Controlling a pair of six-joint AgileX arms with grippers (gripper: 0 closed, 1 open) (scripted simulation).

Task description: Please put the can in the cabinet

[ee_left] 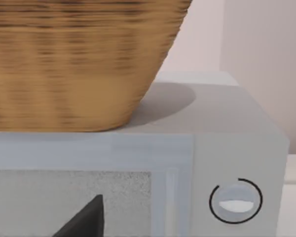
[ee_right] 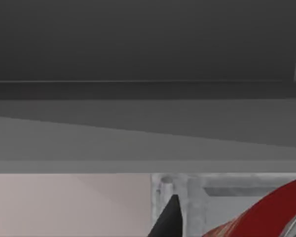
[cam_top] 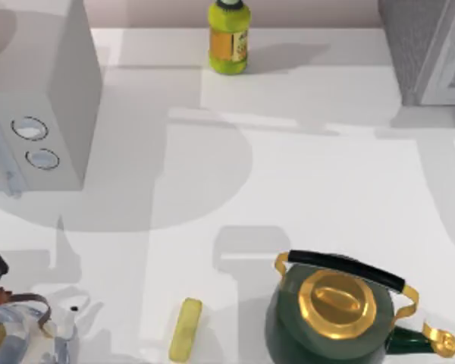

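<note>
In the right wrist view, 1 dark pointed fingertip [ee_right: 168,219] of the right gripper rises beside the can [ee_right: 266,215], a glossy red curved wall with a silver rim at its edge. The can sits right by that finger, but how wide the jaws stand and whether they clamp it I cannot tell. Behind it is the grey speckled frame of the cabinet [ee_right: 187,197], and above hangs a broad, flat dark grey surface.

In the left wrist view, 1 dark fingertip [ee_left: 86,219] of the left gripper shows before the white box [ee_left: 237,148]; its jaw opening I cannot tell. The box has a speckled front panel and a round dial [ee_left: 235,201], and carries a woven tan basket [ee_left: 79,64] on top.

From above, the near table [cam_top: 311,182] holds a dark green kettle [cam_top: 330,322] with a gold lid and black handle, and a flat pale yellow bar [cam_top: 186,328]. Farther back stand the white box with 2 dials at the left, a yellow-green bottle [cam_top: 228,38], and the cabinet at the far right corner.
</note>
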